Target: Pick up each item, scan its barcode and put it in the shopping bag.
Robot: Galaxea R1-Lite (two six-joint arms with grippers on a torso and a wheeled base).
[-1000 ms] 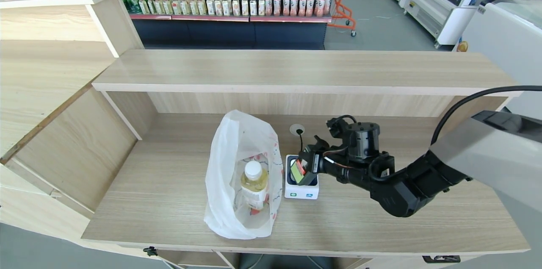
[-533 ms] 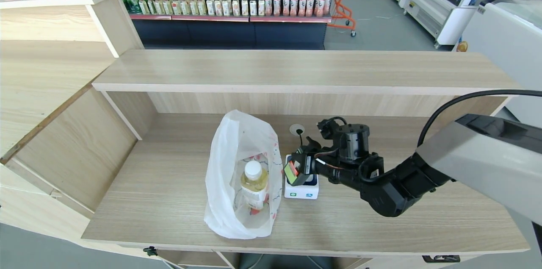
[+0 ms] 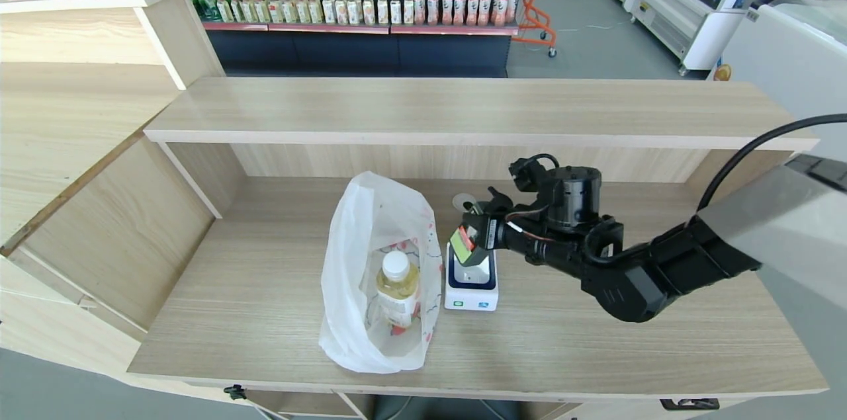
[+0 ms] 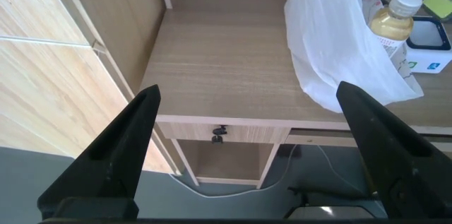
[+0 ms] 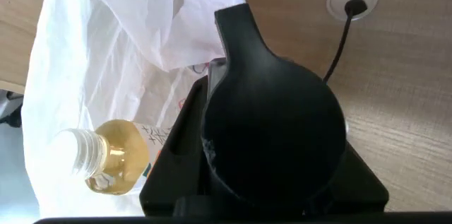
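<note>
One bag (image 3: 349, 241), one bottle (image 3: 397, 288), one scanner (image 3: 471, 299), one packet (image 3: 462, 243)

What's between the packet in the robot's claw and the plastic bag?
Nothing: the head view shows the packet, held by the right gripper over the scanner, just beside the shopping bag.

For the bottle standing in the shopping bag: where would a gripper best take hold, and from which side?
Probably at the neck just under the white cap, coming straight down from above. The bottle stands roughly upright, cap toward the open mouth of the shopping bag, whose film covers its sides.
</note>
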